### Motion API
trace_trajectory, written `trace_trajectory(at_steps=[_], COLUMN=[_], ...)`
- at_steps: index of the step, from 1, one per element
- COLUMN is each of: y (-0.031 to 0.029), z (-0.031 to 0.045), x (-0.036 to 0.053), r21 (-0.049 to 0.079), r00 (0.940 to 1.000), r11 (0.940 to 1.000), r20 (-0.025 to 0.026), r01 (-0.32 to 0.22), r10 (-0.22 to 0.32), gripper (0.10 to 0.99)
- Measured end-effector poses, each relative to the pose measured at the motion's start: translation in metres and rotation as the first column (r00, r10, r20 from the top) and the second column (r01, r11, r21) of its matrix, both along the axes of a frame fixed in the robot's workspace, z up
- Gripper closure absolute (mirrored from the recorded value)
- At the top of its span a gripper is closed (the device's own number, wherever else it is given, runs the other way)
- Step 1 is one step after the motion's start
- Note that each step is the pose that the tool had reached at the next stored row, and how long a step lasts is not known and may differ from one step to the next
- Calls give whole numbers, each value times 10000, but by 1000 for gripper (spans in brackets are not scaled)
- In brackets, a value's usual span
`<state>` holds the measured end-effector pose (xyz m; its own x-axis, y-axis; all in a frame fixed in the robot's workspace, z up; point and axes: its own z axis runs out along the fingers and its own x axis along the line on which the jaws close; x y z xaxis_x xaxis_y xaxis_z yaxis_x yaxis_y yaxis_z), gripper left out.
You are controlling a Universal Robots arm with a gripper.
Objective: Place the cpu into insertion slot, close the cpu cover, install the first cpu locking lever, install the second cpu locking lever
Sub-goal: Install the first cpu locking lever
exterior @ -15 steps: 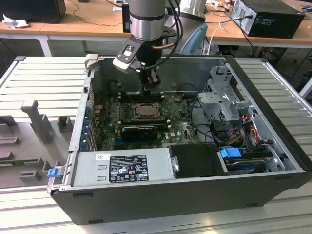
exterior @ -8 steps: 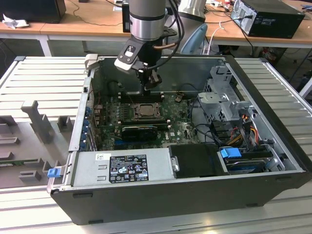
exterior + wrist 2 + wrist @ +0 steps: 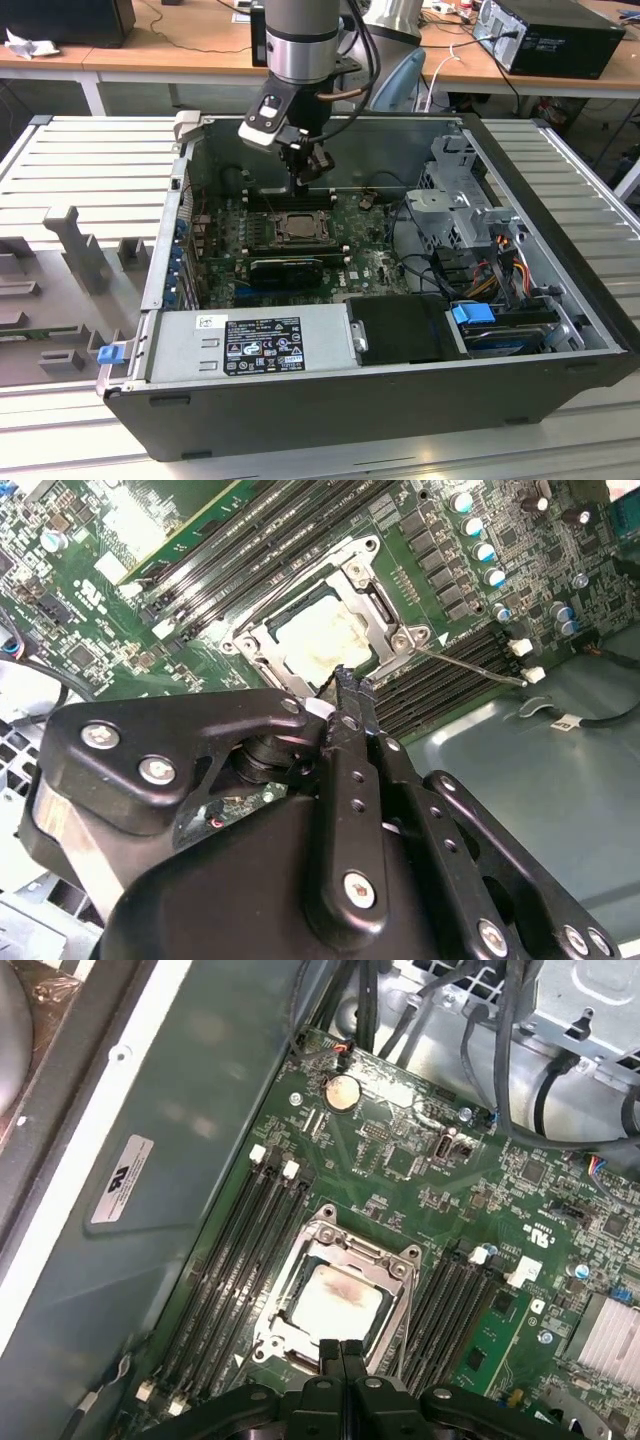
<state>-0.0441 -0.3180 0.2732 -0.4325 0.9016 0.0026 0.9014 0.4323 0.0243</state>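
- Claw (image 3: 343,1352), clenched empty, tips at the edge of the cpu cover (image 3: 368,1248), which lies flat over the cpu (image 3: 338,1300) seated in the insertion slot (image 3: 272,1338).
- Memory slots (image 3: 235,1260) flank both sides.
- Second wrist view reveals a thin wire lever (image 3: 470,666) jutting free; exterior view, the open computer case (image 3: 380,410) on the worktop (image 3: 60,160).

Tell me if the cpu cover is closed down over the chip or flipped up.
Closed down. In the first wrist view the cpu cover lies flat, framing the cpu, whose pale top shows through its window.
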Motion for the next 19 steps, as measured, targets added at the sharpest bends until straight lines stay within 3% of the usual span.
trace_trajectory(at_steps=[8,19], y=[0,0], z=[0,0], x=[0,0], r21=[1,0], r00=[9981,9892], r11=[9981,9892], r20=[0,0], r01=[-620,-1465], r10=[620,1465], gripper=[980,980])
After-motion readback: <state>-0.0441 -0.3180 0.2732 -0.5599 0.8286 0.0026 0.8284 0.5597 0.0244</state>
